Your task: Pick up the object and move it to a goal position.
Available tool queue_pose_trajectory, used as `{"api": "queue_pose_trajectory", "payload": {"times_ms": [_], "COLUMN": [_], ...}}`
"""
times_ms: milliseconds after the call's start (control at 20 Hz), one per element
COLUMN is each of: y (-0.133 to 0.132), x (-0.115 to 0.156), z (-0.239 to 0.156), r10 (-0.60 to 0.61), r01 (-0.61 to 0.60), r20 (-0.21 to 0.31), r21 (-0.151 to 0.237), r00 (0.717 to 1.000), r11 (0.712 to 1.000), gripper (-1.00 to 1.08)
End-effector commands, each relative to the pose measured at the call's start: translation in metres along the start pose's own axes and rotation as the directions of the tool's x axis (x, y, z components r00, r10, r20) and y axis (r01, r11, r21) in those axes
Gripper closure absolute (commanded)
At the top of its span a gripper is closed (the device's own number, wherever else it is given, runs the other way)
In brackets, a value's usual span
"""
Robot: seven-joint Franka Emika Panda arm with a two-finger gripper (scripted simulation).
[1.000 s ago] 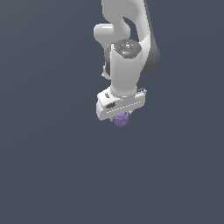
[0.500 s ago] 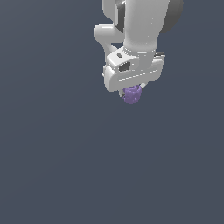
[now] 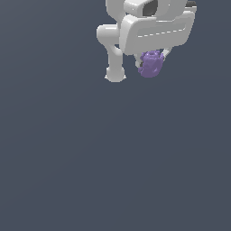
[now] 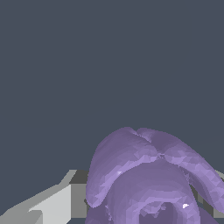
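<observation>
The object (image 3: 151, 64) is a small purple lumpy thing with a ridged, swirled surface, held up near the top of the exterior view. My white gripper (image 3: 152, 63) is shut on it from above, with the hand's broad body hiding most of the fingers. The wrist view is filled in its lower half by the object (image 4: 148, 175), its purple ridges close to the lens, with a grey and white finger (image 4: 61, 199) beside it.
A plain dark grey surface (image 3: 113, 158) lies under and around the arm. The arm's white links (image 3: 115, 58) rise out of the exterior view's top edge.
The arm has carried the purple object upward and toward the exterior view's right, and the hand now looks larger and closer. The grip has stayed shut.
</observation>
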State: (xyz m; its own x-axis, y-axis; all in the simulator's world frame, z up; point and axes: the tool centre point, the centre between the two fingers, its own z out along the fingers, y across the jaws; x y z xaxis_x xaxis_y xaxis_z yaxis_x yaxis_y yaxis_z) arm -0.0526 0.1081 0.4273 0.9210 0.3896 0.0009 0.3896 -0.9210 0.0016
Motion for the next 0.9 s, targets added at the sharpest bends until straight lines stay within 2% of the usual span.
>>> {"api": "queue_pose_trajectory", "payload": {"times_ms": [0,450,850], "y": [-0.009,-0.026,-0.029], "x": [-0.002,-0.004,-0.003], "z": [-0.023,-0.072,-0.081], "r10": [0.000,0.002,0.002], "r01": [0.000,-0.002,-0.002], "r20": [0.001,0.001,0.001], "r21": [0.000,0.002,0.002], "r00": [1.000,1.000,1.000], "r11": [1.000,1.000,1.000], "gripper": [1.08,1.08,1.08]}}
